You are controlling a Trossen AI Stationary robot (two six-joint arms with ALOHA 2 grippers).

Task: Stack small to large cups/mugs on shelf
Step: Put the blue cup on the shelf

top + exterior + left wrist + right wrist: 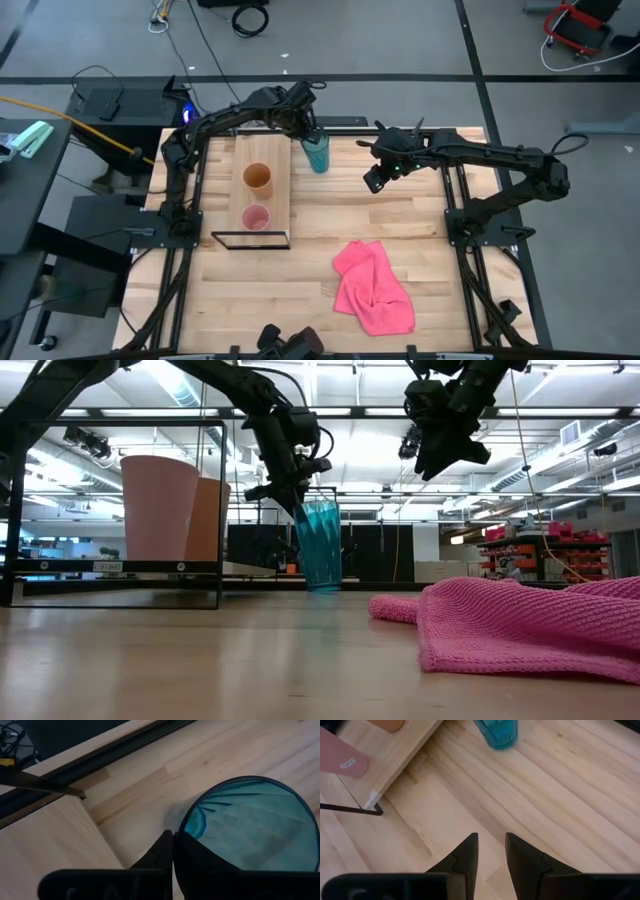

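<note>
Tall translucent teal plastic tumbler — upright on slatted wooden worktop, just beside light-wood shelf; left hand pinching its rim. Probably light, slick, thin-walled — best gripped gently.

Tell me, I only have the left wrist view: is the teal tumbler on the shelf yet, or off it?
Observer: Off it. The teal tumbler stands on the tabletop just beside the shelf, with the left gripper closed on its rim.
Operator: Where are the other two cups?
Observer: Both are upright on the shelf and apart. The pink cup is near one end and the orange cup is mid-plank. The bare end past the orange cup is the one next to the tumbler.
Operator: Is the right arm in my way?
Observer: The right gripper hovers above the table on the tumbler's far side from the shelf, holding nothing.
</note>
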